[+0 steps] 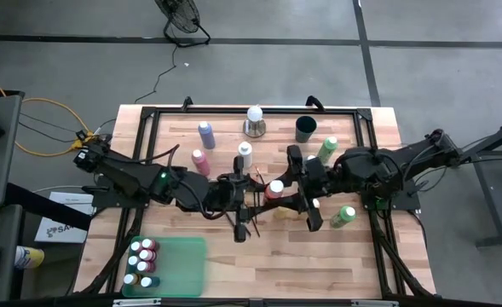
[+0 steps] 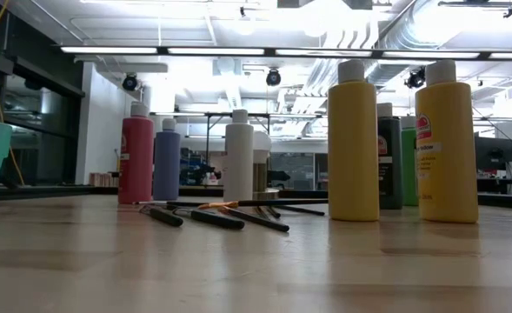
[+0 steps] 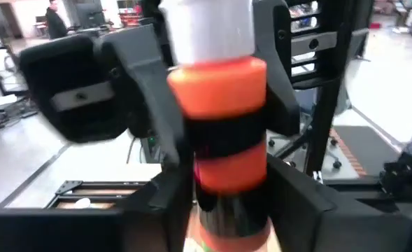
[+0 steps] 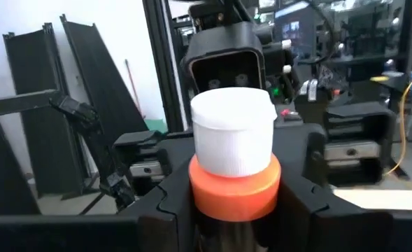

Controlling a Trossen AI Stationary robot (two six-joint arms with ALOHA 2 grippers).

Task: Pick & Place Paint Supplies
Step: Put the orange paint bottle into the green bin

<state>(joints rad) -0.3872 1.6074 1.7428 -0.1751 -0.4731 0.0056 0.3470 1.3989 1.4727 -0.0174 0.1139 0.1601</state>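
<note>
An orange paint bottle [image 1: 274, 189] with a white cap [image 4: 233, 133] stands upright in the air over the table's middle, between my two grippers, which face each other. My right gripper [image 4: 237, 206] comes from the table's right and is shut on it. My left gripper [image 3: 230, 213] comes from the left and is open. Its fingers stand on either side of the bottle's lower body [image 3: 226, 175]; I cannot tell whether they touch it. Thin brushes [image 1: 251, 223] lie flat on the table below. My right gripper pinches the bottle's body just below its orange shoulder [image 4: 233, 185] between its two fingers [image 4: 171, 203]. The fingers lie level and come from the table's right side. The bottle stands upright in the hold, cap up; its lower part is hidden by the gripper.
Blue-purple [image 1: 206, 134], pink [image 1: 199, 160], white [image 1: 245, 155] and green [image 1: 327, 147] bottles stand farther back; another green one [image 1: 344, 216] stands at the right. A white ball on a metal base [image 1: 254, 121] and a dark cup [image 1: 306, 129] stand at the far edge. A green tray [image 1: 182, 264] holds several bottles near left.
</note>
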